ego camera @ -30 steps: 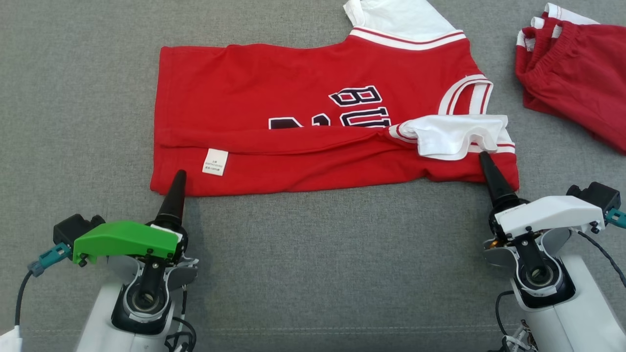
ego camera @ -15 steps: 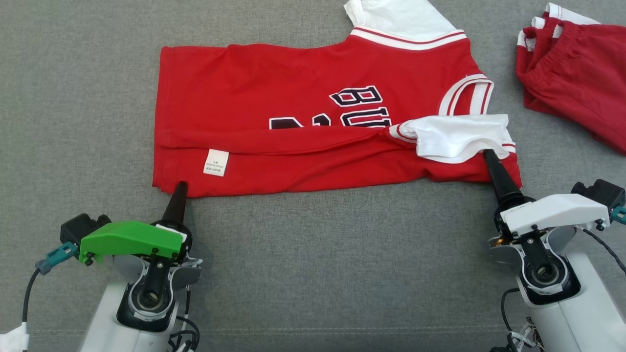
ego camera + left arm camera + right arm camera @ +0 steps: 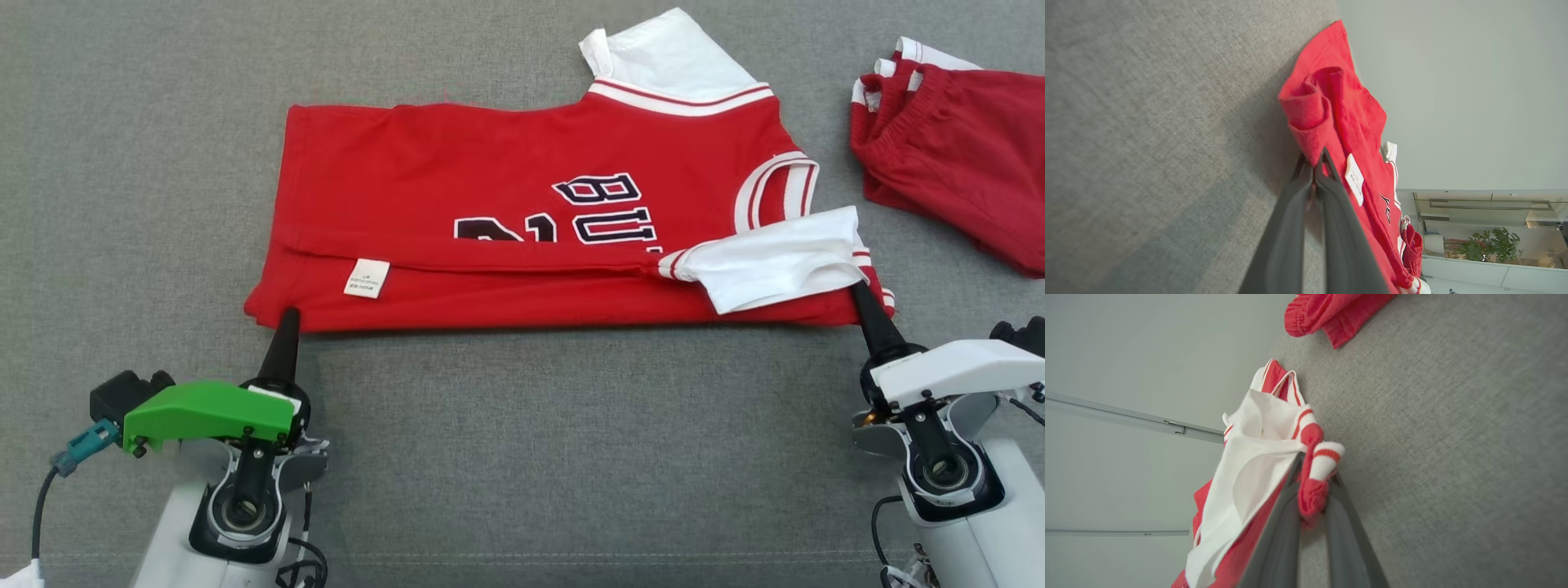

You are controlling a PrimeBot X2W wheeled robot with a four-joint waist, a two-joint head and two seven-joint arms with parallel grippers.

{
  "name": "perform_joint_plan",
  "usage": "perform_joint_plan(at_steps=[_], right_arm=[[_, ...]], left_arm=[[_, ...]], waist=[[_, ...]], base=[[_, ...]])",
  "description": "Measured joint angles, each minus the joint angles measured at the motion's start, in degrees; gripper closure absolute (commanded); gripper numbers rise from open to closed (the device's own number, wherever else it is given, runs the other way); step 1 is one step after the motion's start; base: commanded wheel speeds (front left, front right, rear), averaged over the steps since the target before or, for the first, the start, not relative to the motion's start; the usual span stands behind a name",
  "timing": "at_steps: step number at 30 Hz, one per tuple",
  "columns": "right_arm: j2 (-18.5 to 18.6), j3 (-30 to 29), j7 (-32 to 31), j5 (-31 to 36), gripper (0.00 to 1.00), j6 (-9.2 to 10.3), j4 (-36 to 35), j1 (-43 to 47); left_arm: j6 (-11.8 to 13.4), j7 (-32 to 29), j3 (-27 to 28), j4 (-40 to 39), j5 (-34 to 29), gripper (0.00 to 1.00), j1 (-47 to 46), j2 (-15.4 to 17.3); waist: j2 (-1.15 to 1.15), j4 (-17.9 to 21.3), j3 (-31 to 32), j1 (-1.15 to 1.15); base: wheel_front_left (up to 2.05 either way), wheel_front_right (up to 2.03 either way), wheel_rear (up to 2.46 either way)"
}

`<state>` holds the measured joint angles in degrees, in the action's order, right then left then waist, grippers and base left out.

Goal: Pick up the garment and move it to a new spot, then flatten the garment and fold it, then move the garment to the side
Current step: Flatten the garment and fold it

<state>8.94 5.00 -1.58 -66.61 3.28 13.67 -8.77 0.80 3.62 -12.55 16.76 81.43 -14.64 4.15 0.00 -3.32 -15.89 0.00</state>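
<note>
Both tools have closed since a second ago, and the jersey's near edge, a little uneven then, now runs taut and straight between them. Nearest, the left tool (image 3: 286, 317) is clamped on the near left corner of the jersey (image 3: 506, 180), with a rolled bit of red hem pinched between its fingers (image 3: 1290, 228) in the left wrist view. The right tool (image 3: 861, 287) is clamped on the near right corner, with red-and-white ribbed trim (image 3: 1323, 457) bunched between its jaws. The jersey lies on the grey desk (image 3: 522, 441), its near side already folded over so the care label (image 3: 366, 278) faces up, and a white sleeve (image 3: 775, 261) rests on the fold at the right. It should handle as light, limp knit with no stiffness, likely to sag in the middle and to slip if only one layer is caught. Corner holds, kept stretched apart, look right. Open room lies near and to the left. Farther off at the right, red shorts (image 3: 955, 155) lie apart from the jersey's neck end, and a carry that way could snag them. A second white sleeve (image 3: 661, 57) pokes out past the far edge.
</note>
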Motion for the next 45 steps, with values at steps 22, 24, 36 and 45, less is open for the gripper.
perform_joint_plan(at_steps=[22,24,36,45], right_arm=[[0.5,-3.0,0.0,-3.3,1.00,-0.93,-5.7,12.1],[0.5,-3.3,0.0,-3.5,1.00,-0.93,-6.5,13.3],[2.0,-4.2,0.0,-3.4,1.00,-0.91,-10.3,17.3],[4.6,0.2,-1.1,1.9,0.60,-0.67,-12.1,16.7]], left_arm=[[-1.6,4.5,-0.7,-6.1,0.1,1.00,11.1,-1.3],[-1.6,5.0,-1.1,-7.1,0.1,1.00,12.5,-1.4],[-1.6,6.6,-2.3,-10.6,0.1,1.00,17.0,-1.5],[-1.2,6.4,-6.3,-11.8,-2.1,0.97,16.7,-1.2]], waist=[[0.00,-0.6,1.5,0.00],[0.00,-0.6,1.3,0.00],[0.00,-1.5,0.5,0.00],[0.00,-1.8,0.4,0.00]], base=[[0.00,0.00,0.00],[0.00,0.00,0.00],[0.00,0.00,0.00],[0.00,0.00,0.00]])
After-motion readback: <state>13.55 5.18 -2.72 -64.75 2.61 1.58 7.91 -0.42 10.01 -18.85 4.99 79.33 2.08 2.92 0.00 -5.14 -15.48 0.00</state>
